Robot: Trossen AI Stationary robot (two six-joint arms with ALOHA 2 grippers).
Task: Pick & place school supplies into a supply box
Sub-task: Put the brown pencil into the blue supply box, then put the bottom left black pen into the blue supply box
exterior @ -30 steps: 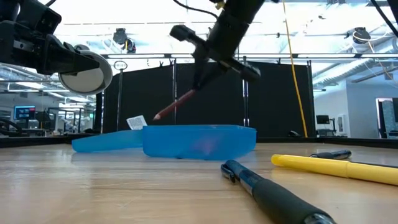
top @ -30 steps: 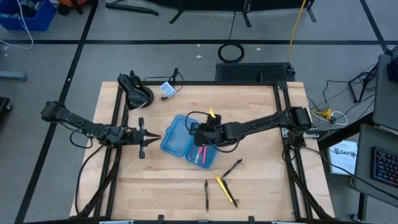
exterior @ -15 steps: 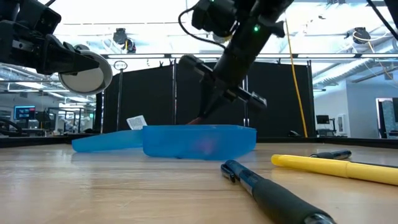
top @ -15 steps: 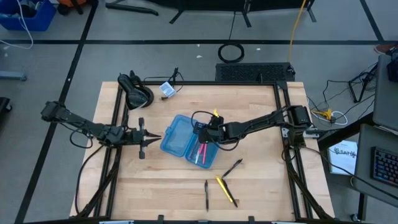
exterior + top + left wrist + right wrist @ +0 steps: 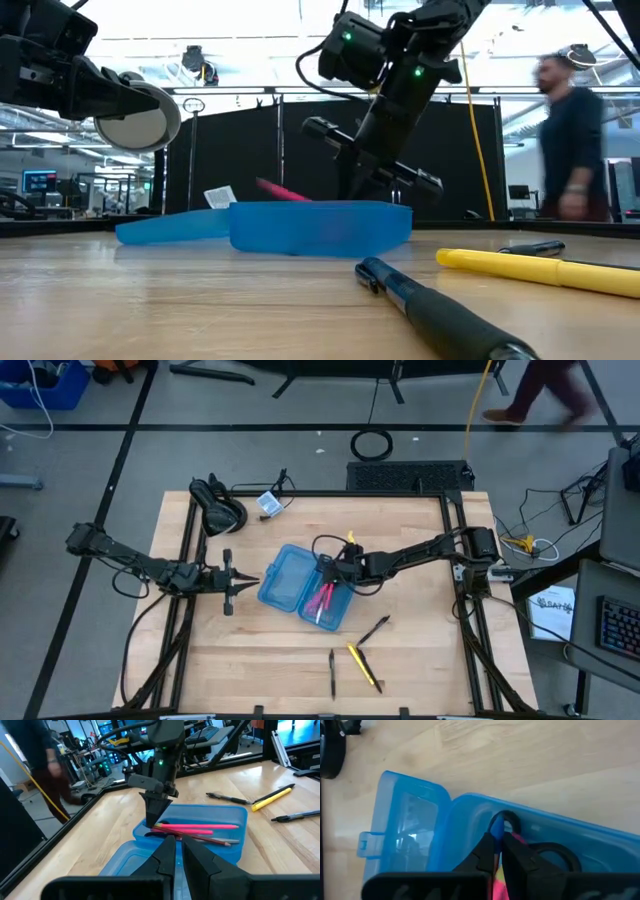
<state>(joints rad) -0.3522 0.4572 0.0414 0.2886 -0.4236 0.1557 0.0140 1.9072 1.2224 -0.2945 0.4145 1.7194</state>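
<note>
Lowered since a second ago, the right hand (image 5: 330,574) now sits inside the box (image 5: 284,582), fingers together, the pink pencil (image 5: 197,826) still tilted between them. Left hand (image 5: 240,582), nearly closed, waits beside the box. Three pens (image 5: 363,665) remain on the worktop (image 5: 420,660).

scissors (image 5: 555,856) partly hidden, person (image 5: 572,150) blurred

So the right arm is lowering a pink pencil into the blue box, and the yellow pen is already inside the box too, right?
Not quite. The yellow pen is not inside; the high view shows it lying on the table, nearer the front edge than the blue box, beside two dark pens. The rest holds: the right gripper is over the box with the pink pencil at its fingers.
</note>
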